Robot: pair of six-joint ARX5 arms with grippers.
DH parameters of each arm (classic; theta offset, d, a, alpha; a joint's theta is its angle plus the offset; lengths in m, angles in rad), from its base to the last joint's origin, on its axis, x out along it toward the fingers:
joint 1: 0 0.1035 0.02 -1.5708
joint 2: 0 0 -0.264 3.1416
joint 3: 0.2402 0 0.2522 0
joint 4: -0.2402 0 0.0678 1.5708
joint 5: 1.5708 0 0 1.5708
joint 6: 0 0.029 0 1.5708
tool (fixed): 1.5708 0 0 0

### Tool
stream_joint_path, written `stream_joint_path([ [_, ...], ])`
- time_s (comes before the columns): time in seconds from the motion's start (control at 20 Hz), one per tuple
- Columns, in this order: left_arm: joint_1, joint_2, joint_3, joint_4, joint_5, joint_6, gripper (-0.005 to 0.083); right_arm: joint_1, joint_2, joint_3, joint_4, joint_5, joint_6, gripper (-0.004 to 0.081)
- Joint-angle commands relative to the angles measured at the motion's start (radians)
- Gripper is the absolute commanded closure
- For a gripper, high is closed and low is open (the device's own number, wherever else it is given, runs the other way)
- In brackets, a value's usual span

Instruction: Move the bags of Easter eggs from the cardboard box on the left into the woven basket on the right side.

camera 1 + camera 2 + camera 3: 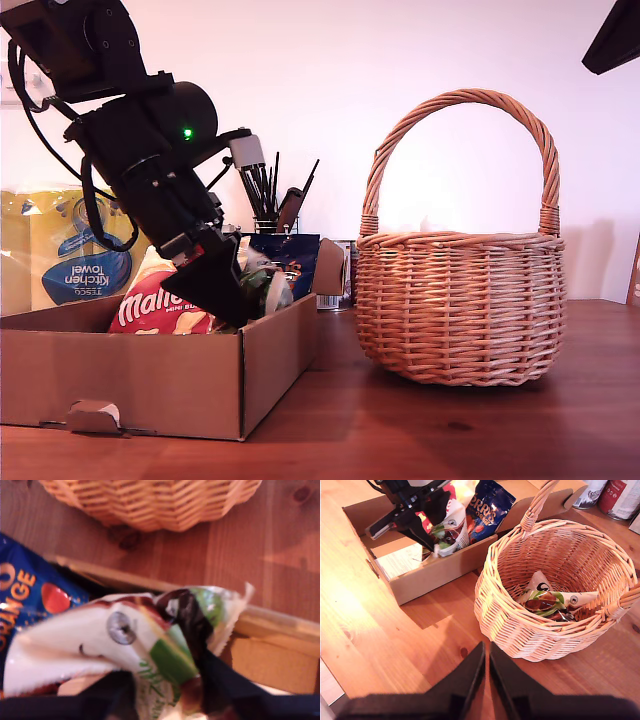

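Three bags of Easter eggs (470,515) stand upright in the cardboard box (435,570); one lies in the woven basket (510,625). My first gripper's (165,680) jaws clamp the white bag (100,645). My second gripper's (487,672) jaws are closed on nothing.

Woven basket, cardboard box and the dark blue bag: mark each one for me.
woven basket (460,310), exterior view, on its front wall.
cardboard box (130,380), exterior view, on its front wall.
dark blue bag (490,507), second wrist view, on its printed face.
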Motion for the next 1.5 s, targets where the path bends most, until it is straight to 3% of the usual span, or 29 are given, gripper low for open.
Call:
stream_joint_path([
  [0.0, -0.004, 0.053, -0.017, -0.043, -0.017, -0.009, 0.0615, -0.003, -0.002, -0.007, 0.004, -0.002, -0.001, 0.0783],
  [0.6, -0.003, 0.053, 0.3, -0.435, -0.018, -0.078, 0.0613, -0.003, -0.002, -0.007, 0.004, -0.002, -0.001, 0.0783],
  [0.7, -0.003, 0.043, 0.351, -0.497, 0.0, -0.133, 0.0613, -0.003, -0.002, -0.007, 0.003, -0.001, -0.002, 0.0783],
  [1.0, -0.003, -0.105, 0.37, -0.525, 0.029, -0.2, 0.0613, -0.003, -0.002, -0.007, 0.004, 0.0, -0.002, 0.0783],
  [1.25, -0.003, -0.229, 0.37, -0.517, 0.146, -0.287, 0.0613, -0.003, -0.002, -0.007, 0.005, 0.0, -0.002, 0.0783],
  [1.45, -0.003, -0.289, 0.37, -0.507, 0.301, -0.31, 0.0613, -0.003, -0.002, -0.007, 0.004, 0.0, -0.002, 0.0783],
])
